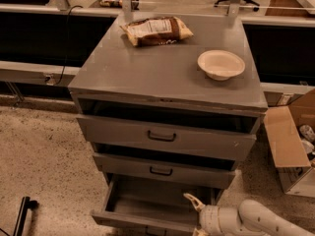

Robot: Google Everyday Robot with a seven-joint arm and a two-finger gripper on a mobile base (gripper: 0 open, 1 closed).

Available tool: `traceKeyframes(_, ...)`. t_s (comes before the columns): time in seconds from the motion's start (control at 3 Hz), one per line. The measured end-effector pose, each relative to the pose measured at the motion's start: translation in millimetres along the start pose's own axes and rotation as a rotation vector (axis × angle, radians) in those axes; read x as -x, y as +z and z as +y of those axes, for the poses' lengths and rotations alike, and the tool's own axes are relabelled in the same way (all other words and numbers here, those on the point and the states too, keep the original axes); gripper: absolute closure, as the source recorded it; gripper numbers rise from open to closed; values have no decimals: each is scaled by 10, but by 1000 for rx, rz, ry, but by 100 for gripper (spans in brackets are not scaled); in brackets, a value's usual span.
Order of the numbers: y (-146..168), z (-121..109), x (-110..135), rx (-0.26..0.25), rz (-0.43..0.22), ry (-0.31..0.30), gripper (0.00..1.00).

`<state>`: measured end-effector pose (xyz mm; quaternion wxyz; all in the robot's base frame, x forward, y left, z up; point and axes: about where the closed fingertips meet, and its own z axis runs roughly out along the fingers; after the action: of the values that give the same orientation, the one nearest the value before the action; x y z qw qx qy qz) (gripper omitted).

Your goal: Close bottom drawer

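The bottom drawer (147, 203) of the grey cabinet stands pulled out, and its plain grey interior shows. Its front edge sits at the bottom of the view, so the handle is mostly cut off. My gripper (193, 216) is at the drawer's front right corner, on a white arm (246, 219) coming in from the lower right. It is open and empty. The upper finger (190, 199) reaches over the drawer's right side, and the lower finger is partly cut off by the frame edge.
The mid-sized drawer (162, 170) and the tallest top drawer (165, 136) above it are each slightly open. A snack bag (156, 30) and a white bowl (221, 64) lie on the cabinet top. A cardboard box (290, 141) stands at the right, and a dark object (22, 215) is on the floor at the left.
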<state>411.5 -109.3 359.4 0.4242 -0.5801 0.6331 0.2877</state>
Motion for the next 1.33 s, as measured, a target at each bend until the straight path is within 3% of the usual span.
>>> traceKeyframes(0.33, 232, 513, -440, 89, -60, 100, 0)
traceKeyframes(0.67, 369, 871, -694, 102, -82, 182, 18)
traceKeyframes(1.33, 483, 929, -734, 111, -68, 196, 66)
